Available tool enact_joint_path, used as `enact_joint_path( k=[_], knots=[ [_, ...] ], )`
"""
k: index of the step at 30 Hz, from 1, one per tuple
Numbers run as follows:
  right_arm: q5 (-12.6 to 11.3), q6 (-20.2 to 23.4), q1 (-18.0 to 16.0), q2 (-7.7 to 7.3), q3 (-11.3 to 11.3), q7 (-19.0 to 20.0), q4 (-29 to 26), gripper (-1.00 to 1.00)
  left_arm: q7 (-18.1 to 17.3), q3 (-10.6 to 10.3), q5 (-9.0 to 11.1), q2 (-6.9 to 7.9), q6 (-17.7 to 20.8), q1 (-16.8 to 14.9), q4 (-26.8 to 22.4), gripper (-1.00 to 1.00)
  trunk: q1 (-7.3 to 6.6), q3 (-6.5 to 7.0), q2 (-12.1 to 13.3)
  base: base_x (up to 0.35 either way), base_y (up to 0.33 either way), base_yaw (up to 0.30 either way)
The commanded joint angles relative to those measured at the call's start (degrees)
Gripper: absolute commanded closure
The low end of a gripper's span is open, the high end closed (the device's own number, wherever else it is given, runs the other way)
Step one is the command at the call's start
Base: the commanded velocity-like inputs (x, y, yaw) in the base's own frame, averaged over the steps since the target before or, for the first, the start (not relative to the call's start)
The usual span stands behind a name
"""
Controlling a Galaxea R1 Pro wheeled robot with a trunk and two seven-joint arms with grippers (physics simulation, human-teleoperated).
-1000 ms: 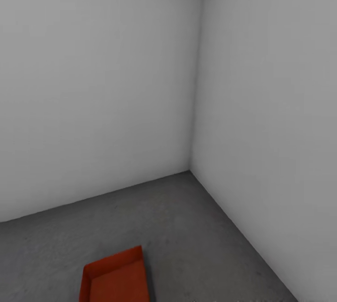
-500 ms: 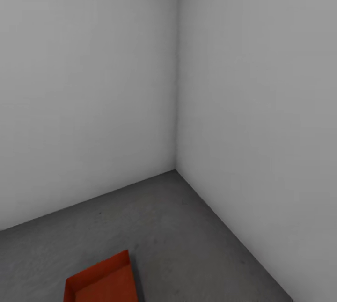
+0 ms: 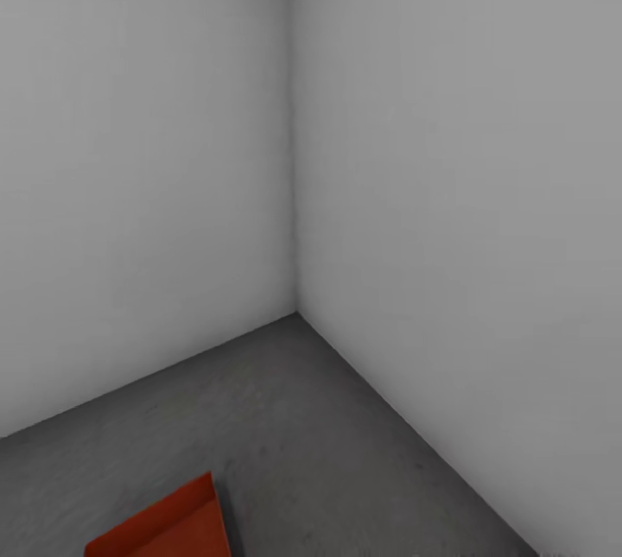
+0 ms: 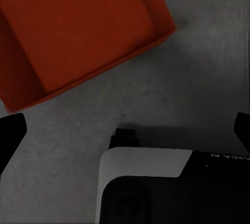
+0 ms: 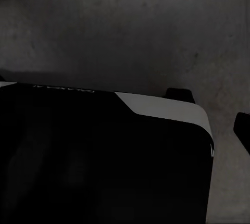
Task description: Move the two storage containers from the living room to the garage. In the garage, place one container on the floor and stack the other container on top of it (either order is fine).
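The left claw (image 4: pixel 125 130) hangs spread and empty above the floor (image 4: pixel 198 78), an orange bin (image 4: pixel 78 31) lying toward its 11 o'clock. The right claw is open and empty. One bin seems delivered; next likely means fetching the second for stacking.
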Motion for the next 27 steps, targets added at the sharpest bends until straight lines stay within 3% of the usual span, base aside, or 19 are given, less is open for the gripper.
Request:
enact_joint_path(
  k=[1, 27],
  knots=[
    [-0.5, -0.3, -0.1, 0.05, 0.5, 0.0, 0.2, -1.0, 0.1, 0.1, 0.3, 0.0, 0.0, 0.0, 0.0, -1.0, 0.0, -0.07, 0.0, 0.0, 0.0, -0.245],
    [-0.6, -0.4, -0.1, -0.04, 0.5, 0.0, 0.2, -1.0, 0.1, 0.1, 0.3, -0.24, 0.1, 0.0, 0.0, -1.0, 0.0, -0.07, 0.0, 0.0, 0.0, -0.26]
  ],
)
